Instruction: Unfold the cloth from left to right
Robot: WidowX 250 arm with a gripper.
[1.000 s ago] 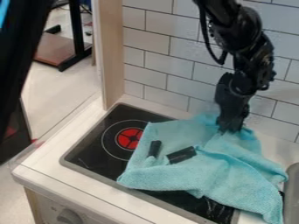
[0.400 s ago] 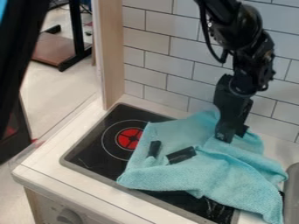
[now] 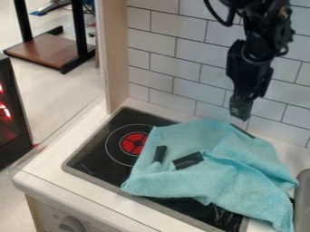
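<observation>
White-tiled wall [image 3: 176, 52] backs your pale counter [image 3: 37, 170]. Black stovetop [image 3: 94, 156] is set into it. Your blue cloth [image 3: 242, 181] lies rumpled over the stovetop's right part in view, spilling onto the counter behind and to the right. Your gripper [image 3: 240, 112] hangs above the cloth's back edge, apart from it; can't tell if the claw is apart or together. Red burner mark [image 3: 134, 143] shows left of the cloth. You've got two small dark pieces [image 3: 188, 160] on the cloth.
</observation>
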